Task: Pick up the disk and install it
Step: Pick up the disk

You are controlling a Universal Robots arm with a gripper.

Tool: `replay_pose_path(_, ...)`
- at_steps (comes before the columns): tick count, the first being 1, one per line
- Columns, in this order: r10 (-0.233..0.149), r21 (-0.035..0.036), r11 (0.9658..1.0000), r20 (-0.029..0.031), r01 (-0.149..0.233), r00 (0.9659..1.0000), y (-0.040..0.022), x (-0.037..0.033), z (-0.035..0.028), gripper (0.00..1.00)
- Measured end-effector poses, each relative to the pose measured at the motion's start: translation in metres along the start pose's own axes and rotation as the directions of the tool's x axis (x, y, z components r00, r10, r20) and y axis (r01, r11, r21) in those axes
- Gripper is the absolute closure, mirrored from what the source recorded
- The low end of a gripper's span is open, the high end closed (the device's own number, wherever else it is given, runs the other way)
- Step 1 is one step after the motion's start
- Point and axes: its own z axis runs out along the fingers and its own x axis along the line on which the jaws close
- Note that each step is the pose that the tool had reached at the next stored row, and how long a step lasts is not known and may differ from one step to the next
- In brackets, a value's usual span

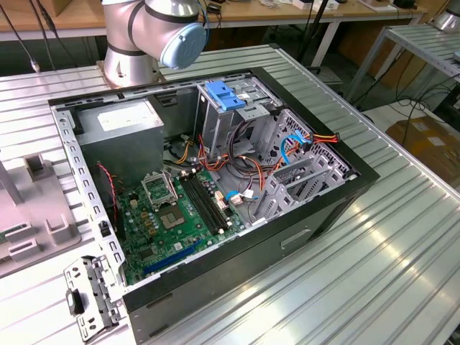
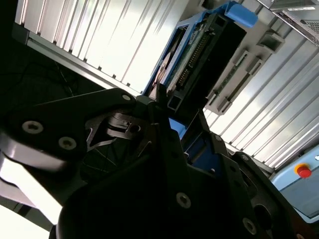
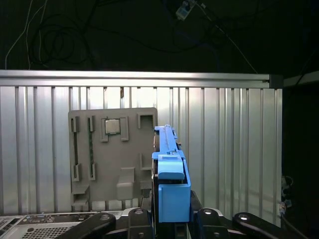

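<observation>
The pincer (image 3: pixel 173 211) is closed on the disk (image 3: pixel 172 191): in both wrist views its dark fingers (image 3: pixel 203 215) bear on the two flat faces, with the light-blue side rail standing between them. The disk (image 2: pixel 199 64) is held on edge, and its long axis runs straight out from the pincer (image 2: pixel 192 139) in line with the approach axis, so the far end projects well beyond the fingertips. Its connector edge shows in the second wrist view. Below it lie the ribbed aluminium worktop (image 3: pixel 224 149) and a grey holder plate (image 3: pixel 112 154), which sits just beside the disk in the first wrist view. Whether the disk touches the plate cannot be told. In the exterior view, the open computer case (image 1: pixel 287 237) lies on the worktop below the arm (image 1: pixel 154 25). Its metal drive cage (image 1: pixel 215 126) carries a blue bracket (image 1: pixel 225 95).
</observation>
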Motion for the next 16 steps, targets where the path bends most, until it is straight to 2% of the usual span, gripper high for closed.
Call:
replay_pose_path(10, 0.0, -0.0001, 1.0, 0.0, 0.0, 1.0, -0.0155, -0.0001, 0.0002, 0.63)
replay_pose_path(11, 0.0, -0.0001, 1.0, 0.0, 0.0, 1.0, -0.0224, 0.001, 0.0003, 0.63)
replay_pose_path(12, 0.0, 0.0, 1.0, 0.0, 0.0, 1.0, -0.0272, 0.0117, -0.0005, 0.63)
replay_pose_path(13, 0.0, 0.0, 1.0, 0.0, 0.0, 1.0, -0.0356, 0.0159, -0.0007, 0.63)
replay_pose_path(14, 0.0, -0.0001, 1.0, 0.0, 0.0, 1.0, -0.0399, 0.0172, -0.0008, 0.63)
replay_pose_path(16, 0.0, 0.0, 1.0, 0.0, 0.0, 1.0, -0.0414, 0.0176, -0.0008, 0.63)
